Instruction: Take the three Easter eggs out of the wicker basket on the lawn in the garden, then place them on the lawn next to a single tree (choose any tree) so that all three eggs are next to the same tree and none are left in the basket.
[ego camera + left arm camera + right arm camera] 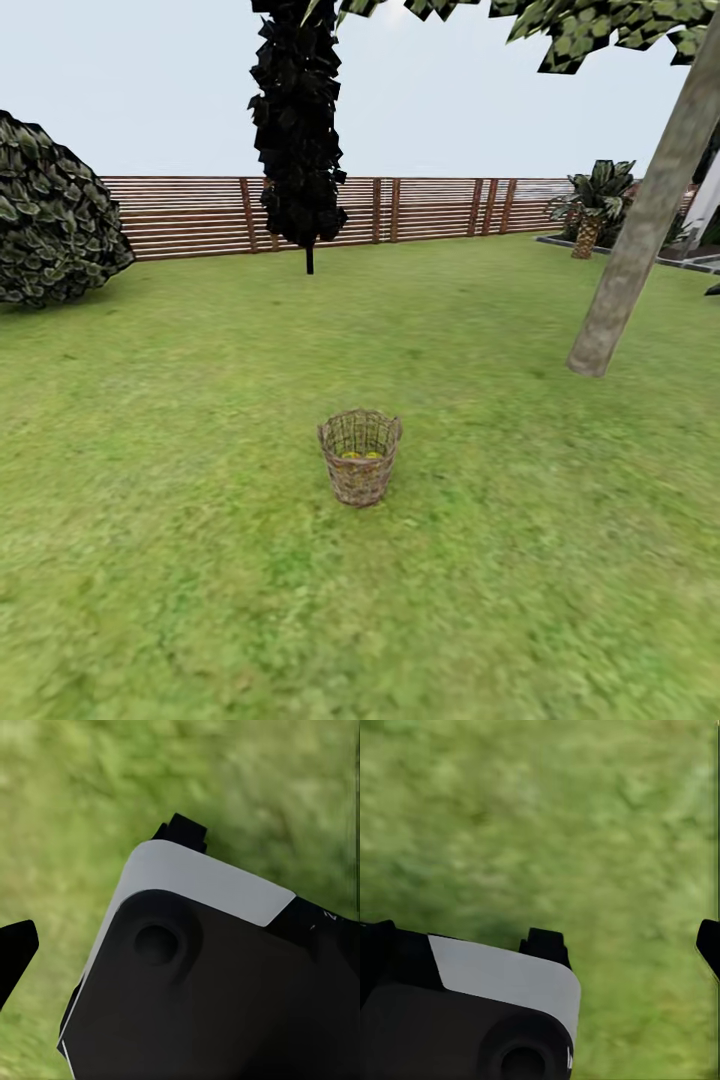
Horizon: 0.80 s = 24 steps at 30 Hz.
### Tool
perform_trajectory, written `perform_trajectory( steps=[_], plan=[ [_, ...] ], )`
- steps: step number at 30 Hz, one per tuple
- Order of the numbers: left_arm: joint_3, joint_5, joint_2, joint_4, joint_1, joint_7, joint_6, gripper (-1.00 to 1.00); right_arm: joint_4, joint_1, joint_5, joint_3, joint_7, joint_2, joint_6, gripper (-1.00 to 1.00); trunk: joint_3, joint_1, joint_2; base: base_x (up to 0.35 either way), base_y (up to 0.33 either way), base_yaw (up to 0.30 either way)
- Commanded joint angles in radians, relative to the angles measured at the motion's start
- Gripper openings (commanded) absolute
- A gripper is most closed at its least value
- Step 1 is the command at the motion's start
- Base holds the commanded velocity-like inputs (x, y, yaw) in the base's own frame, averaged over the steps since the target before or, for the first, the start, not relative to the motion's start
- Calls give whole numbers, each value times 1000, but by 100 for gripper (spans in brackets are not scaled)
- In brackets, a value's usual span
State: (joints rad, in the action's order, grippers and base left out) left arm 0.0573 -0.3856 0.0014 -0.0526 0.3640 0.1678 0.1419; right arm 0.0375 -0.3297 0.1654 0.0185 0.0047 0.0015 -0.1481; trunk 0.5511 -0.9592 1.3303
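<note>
Wicker basket stands upright, mouth skyward, on lawn; fingers' state unclear.

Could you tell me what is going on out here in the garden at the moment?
Nothing is being handled yet. The wicker basket stands upright on the lawn ahead of the robot, with yellow Easter eggs showing through its weave. A bare-trunked tree rises behind it to the right, apart from the basket. Both wrist views look down on grass past the robot's own body, so the arms appear to hang clear of the basket.

Wicker basket left of tree
</note>
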Motion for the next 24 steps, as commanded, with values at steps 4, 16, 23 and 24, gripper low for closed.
perform_trajectory(
  steps=[4,16,23,24],
  plan=[
    [8,-6,0,4,1,4,2,100,1,-2,0,0,1,-1,-6,100,1,-1,0,181,0,0],
    [12,-3,158,260,33,11,39,100,-146,-184,-7,-6,-132,-10,372,100,1,-1,0,3,0,0],
    [12,0,221,382,177,13,237,100,-189,-382,-10,-8,-150,-12,431,100,1,-1,0,0,0,0],
    [12,1,222,417,195,13,267,100,-190,-408,-11,-9,-152,-13,433,100,1,-1,0,0,0,0]
  ],
)
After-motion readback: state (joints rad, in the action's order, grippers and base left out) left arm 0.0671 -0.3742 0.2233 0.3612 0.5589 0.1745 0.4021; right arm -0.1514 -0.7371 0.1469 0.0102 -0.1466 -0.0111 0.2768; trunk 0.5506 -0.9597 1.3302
